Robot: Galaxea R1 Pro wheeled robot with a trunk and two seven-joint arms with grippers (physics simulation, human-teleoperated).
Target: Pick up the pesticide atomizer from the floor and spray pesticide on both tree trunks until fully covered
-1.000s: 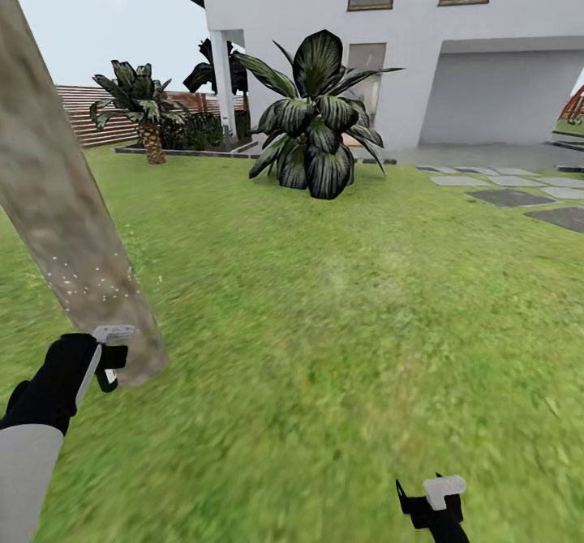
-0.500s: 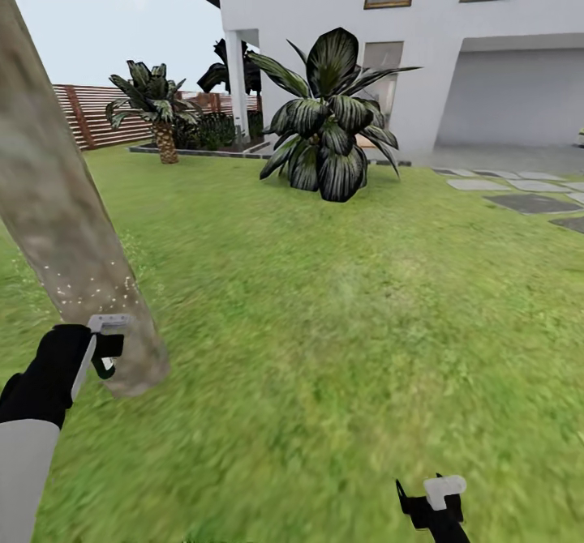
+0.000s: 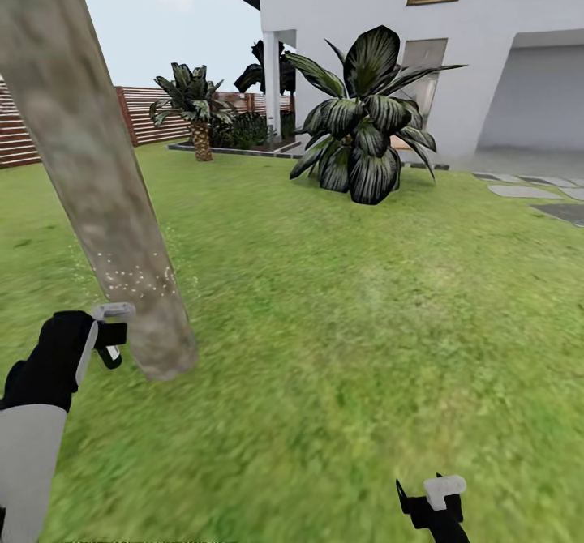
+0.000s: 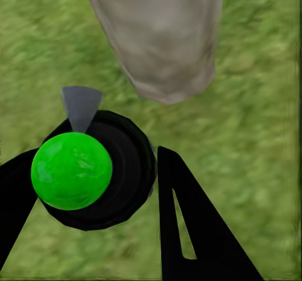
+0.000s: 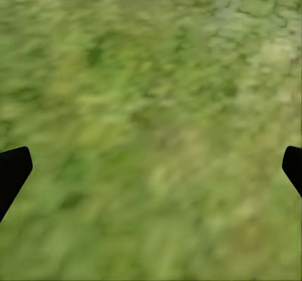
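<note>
A thick grey-beige tree trunk (image 3: 97,170) leans up from the grass at the left, with a band of white specks (image 3: 136,275) low on it. My left gripper (image 3: 112,339) hangs just beside the trunk's base. In the left wrist view my left gripper (image 4: 94,189) is shut on the pesticide atomizer (image 4: 104,167), a black round body with a bright green ball and a grey nozzle that points at the trunk (image 4: 163,35). My right gripper (image 3: 434,504) sits low at the front right over bare grass, and its fingertips (image 5: 12,171) stand wide apart and open.
A big broad-leaved plant (image 3: 361,142) stands mid-lawn before a white house (image 3: 349,16). A small palm (image 3: 195,113) and a brown slat fence (image 3: 150,109) lie at the back left. Grey stepping stones (image 3: 527,190) sit at the right. Open lawn (image 3: 349,324) spreads ahead.
The whole view has swung left, so the trunk, plant and house sit further right in the picture. My left gripper stays by the trunk's base with the atomizer. The right gripper has not moved.
</note>
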